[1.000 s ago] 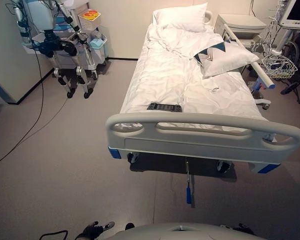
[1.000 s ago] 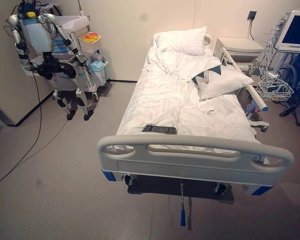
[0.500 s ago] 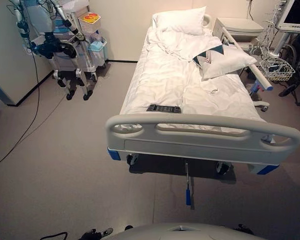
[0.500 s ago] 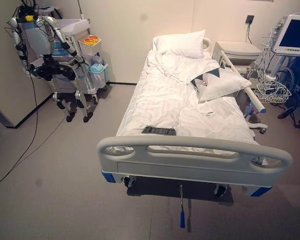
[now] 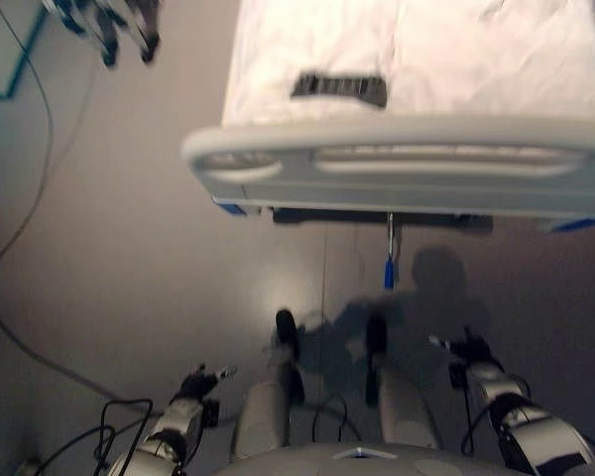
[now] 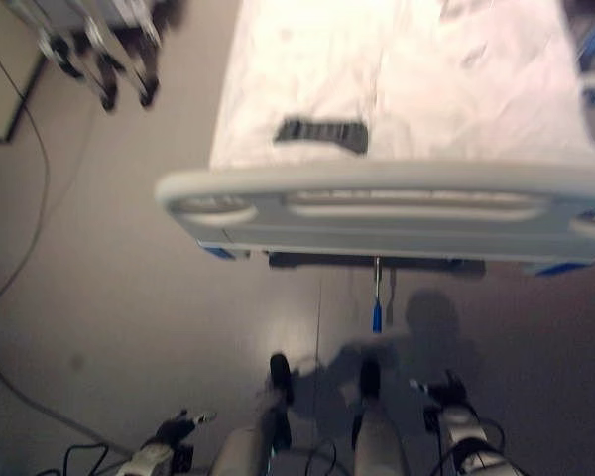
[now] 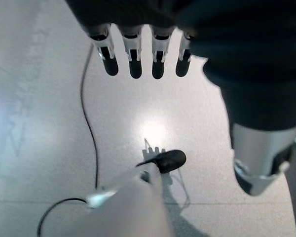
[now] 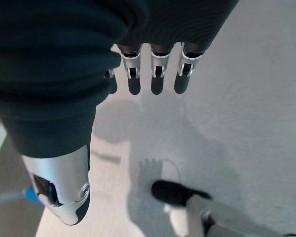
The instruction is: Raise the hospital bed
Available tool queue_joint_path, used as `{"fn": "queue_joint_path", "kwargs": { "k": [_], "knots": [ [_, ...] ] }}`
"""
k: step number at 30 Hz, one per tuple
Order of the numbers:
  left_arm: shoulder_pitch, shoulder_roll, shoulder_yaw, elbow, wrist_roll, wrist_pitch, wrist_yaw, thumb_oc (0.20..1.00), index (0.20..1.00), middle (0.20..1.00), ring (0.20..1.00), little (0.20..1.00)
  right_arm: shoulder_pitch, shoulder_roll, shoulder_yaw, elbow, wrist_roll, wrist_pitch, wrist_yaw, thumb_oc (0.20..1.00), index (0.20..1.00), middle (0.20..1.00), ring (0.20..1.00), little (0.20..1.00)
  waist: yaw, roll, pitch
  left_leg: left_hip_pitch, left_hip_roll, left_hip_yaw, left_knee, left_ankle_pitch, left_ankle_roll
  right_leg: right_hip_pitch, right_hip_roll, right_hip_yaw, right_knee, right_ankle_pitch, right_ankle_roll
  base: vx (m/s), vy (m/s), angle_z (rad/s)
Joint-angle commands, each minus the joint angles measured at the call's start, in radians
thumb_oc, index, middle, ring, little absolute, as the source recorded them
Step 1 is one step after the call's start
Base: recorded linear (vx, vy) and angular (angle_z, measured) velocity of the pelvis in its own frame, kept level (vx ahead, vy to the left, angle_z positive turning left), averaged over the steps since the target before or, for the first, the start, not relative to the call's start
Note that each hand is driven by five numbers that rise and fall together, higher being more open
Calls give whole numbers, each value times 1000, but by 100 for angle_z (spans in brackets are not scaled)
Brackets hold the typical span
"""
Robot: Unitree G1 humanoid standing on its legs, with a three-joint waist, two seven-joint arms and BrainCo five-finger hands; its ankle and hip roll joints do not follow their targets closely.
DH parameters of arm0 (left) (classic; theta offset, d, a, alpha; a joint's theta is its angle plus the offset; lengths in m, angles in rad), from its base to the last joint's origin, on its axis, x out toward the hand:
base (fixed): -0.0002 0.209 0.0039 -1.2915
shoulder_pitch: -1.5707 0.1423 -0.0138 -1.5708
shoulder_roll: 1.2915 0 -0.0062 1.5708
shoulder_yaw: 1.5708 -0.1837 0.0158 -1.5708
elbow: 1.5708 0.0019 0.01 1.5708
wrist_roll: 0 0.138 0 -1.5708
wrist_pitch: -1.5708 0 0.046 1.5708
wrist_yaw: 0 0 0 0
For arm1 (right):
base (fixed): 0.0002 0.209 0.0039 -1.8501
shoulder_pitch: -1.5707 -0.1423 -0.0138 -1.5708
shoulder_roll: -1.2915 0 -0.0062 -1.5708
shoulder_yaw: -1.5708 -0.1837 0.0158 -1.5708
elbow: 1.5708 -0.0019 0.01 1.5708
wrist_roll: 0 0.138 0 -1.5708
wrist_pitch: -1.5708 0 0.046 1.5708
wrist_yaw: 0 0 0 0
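The hospital bed spans the top of both eye views, its grey footboard across the upper middle, a blue-tipped crank handle hanging below it. A dark remote lies on the white sheet. The wrist views show the left hand and right hand with fingers straight and apart over bare floor. A wheeled cart stands upper left.

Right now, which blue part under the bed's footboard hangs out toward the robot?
The blue-tipped crank handle, sticking out from beneath the middle of the footboard; the other blue pieces are corner bumpers.

A dark flat remote lies on the white sheet, above grey floor
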Motion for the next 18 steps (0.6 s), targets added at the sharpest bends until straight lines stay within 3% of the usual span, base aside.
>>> {"fn": "queue_joint_path", "kwargs": {
  "k": [1,3,4,5,7,13,18],
  "knots": [
    [-27,-1,5,-29,-119,-46,64,1000,1000,1000,1000,1000,-6,-9,38,-67,45,-29,-62,1000,1000,1000,1000,1000,-3,-53,5,-59,-40,-53,121,-99,-26,-64,-34,-7,-93,118,45,-140,-67,8],
    [-32,-10,-3,-223,-245,-97,90,1000,1000,1000,1000,1000,-69,-7,61,-128,72,-34,-101,1000,1000,1000,1000,1000,7,-42,44,-194,-41,-74,192,-102,-25,-201,-40,-5,-19,109,40,-92,-57,15],
    [-31,-10,-3,-224,-245,-97,90,1000,1000,1000,1000,1000,-69,-7,61,-128,72,-34,-101,1000,1000,1000,1000,1000,7,-41,42,-198,-41,-74,194,-103,-25,-205,-40,-5,-17,108,40,-15,-53,18],
    [-24,-6,-22,-333,-260,-109,106,1000,1000,1000,1000,1000,-90,-6,69,-151,81,-39,-118,1000,1000,1000,1000,1000,9,-32,60,-254,-35,-84,241,-138,-31,-255,-44,0,32,73,45,39,-25,16],
    [-8,-7,-13,-466,-303,-146,128,1000,1000,1000,1000,1000,-127,-17,71,-161,100,-47,-131,1000,1000,1000,1000,1000,15,-24,75,-315,-33,-82,279,-150,-29,-324,-55,2,81,65,46,11,-9,21],
    [35,-11,45,-681,-375,-205,182,1000,1000,1000,1000,1000,-203,-12,68,-198,147,-66,-164,1000,1000,1000,1000,1000,35,-15,93,-402,-32,-82,309,-166,-27,-417,-61,9,122,57,44,2,21,5],
    [47,-3,74,-796,-373,-215,207,1000,1000,1000,1000,1000,-260,-19,67,-223,190,-75,-163,1000,1000,1000,1000,1000,50,-15,94,-441,-39,-78,279,-160,-28,-453,-66,6,95,61,50,6,0,0]
  ]
}}
